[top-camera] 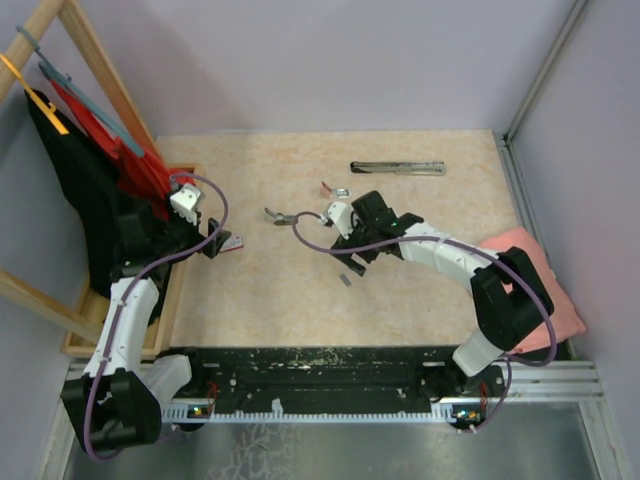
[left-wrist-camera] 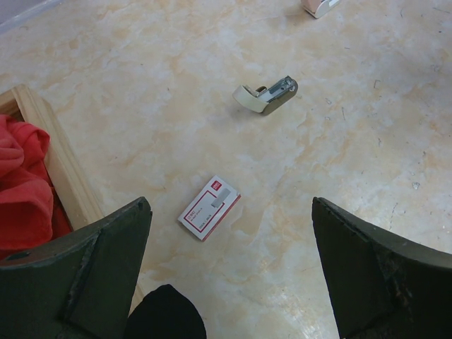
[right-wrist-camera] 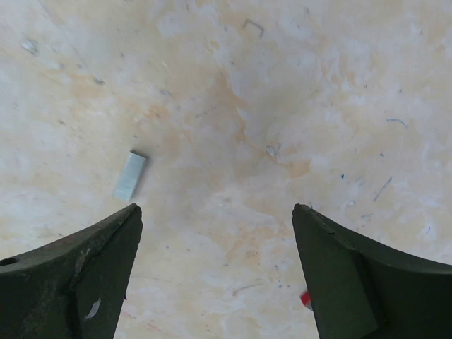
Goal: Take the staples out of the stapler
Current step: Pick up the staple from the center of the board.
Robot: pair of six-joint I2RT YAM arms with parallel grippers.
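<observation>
One short grey strip of staples (right-wrist-camera: 130, 174) lay flat on the marbled bench (top-camera: 420, 280), near its middle. It sat just ahead of one finger of the right gripper (right-wrist-camera: 215, 208), whose jaws stood wide apart and empty. At the bench's left side the left gripper (left-wrist-camera: 229, 208) hung released too, over a red-and-white staple box (left-wrist-camera: 209, 207), with an opened mini stapler (left-wrist-camera: 266, 95) lying farther off.
</observation>
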